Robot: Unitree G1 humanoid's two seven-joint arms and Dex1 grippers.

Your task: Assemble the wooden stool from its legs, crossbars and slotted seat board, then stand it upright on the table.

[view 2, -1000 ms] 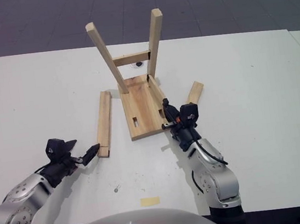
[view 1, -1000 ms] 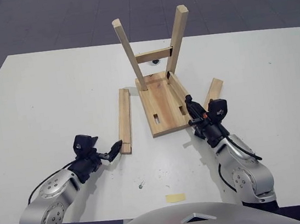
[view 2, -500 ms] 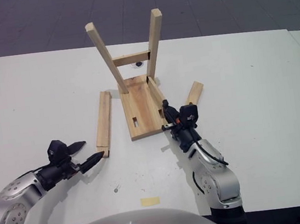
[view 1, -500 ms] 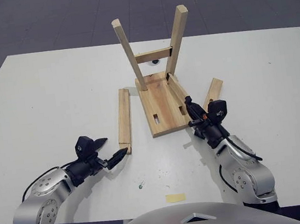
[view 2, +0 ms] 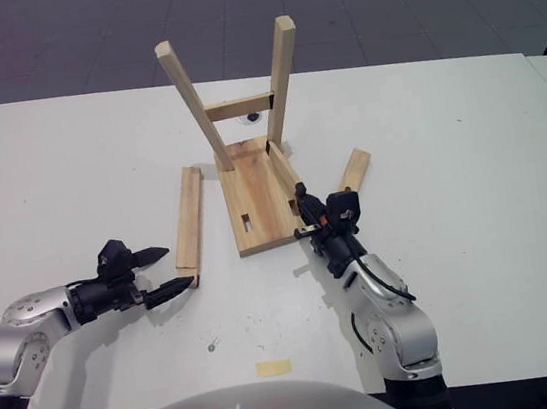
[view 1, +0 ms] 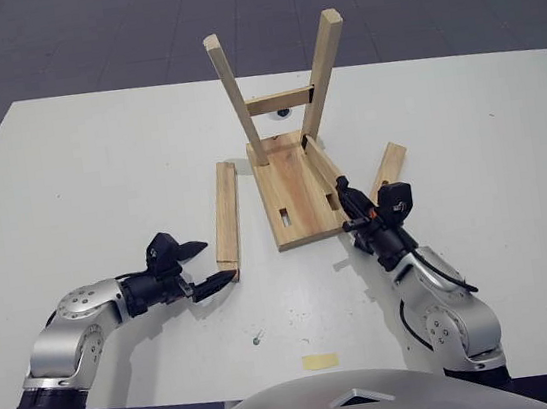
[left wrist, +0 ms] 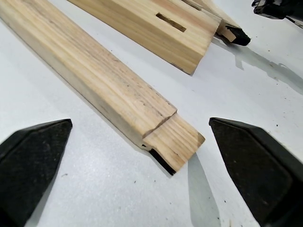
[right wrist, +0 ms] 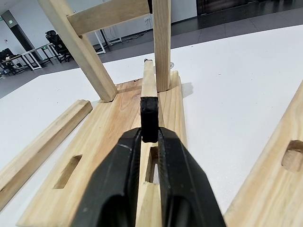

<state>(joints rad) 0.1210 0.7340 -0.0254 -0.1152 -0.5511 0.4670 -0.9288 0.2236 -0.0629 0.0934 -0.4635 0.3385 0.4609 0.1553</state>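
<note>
The slotted seat board (view 1: 293, 197) lies flat mid-table. Two legs (view 1: 235, 99) stand up from its far end, joined by a crossbar (view 1: 280, 102). One loose leg (view 1: 225, 211) lies left of the board, another (view 1: 388, 167) to its right. My left gripper (view 1: 206, 266) is open, one finger on each side of the left leg's notched near end (left wrist: 173, 142), not touching it. My right gripper (view 1: 351, 206) is shut on the near end of a thin crossbar (right wrist: 148, 78) that lies along the board's right edge.
A scrap of yellow tape (view 1: 320, 361) and a small speck (view 1: 257, 340) lie near the white table's front edge. A small dark round thing (view 1: 284, 112) sits behind the standing legs. Bare table (view 1: 89, 178) stretches to the left and to the far right.
My left gripper has turned, so its fingers now flank the left leg's near end. The right arm and the wooden parts have kept still.
</note>
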